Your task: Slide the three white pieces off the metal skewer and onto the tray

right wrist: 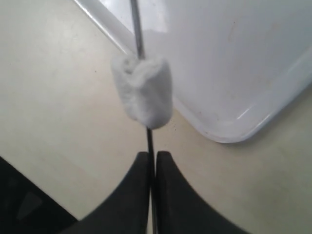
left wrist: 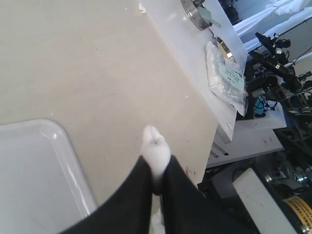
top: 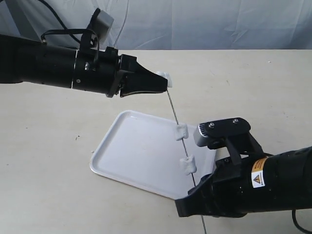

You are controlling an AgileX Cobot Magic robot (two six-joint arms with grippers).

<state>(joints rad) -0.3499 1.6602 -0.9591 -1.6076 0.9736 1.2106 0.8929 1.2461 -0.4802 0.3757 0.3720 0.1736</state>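
Note:
My left gripper (top: 163, 81) is shut on one white piece (top: 167, 76), held above the table beyond the tray's far edge. In the left wrist view this piece (left wrist: 155, 148) bulges out from between the gripper (left wrist: 157, 170) tips. The metal skewer (top: 174, 113) slants down from just under that piece to my right gripper (top: 194, 192), which is shut on its lower part. Two white pieces (top: 181, 131) (top: 187, 165) sit on the skewer over the tray (top: 131, 151). The right wrist view shows the nearer piece (right wrist: 143, 90) on the skewer (right wrist: 137, 29), above the gripper (right wrist: 152, 158).
The tray's corner (right wrist: 234, 73) lies just past the skewer. Beige tabletop (top: 48, 146) surrounds the tray. Beyond the table edge are a white shelf with a plastic bag (left wrist: 226, 78) and dark equipment (left wrist: 278, 53). A small white crumb (left wrist: 142, 8) lies on the table.

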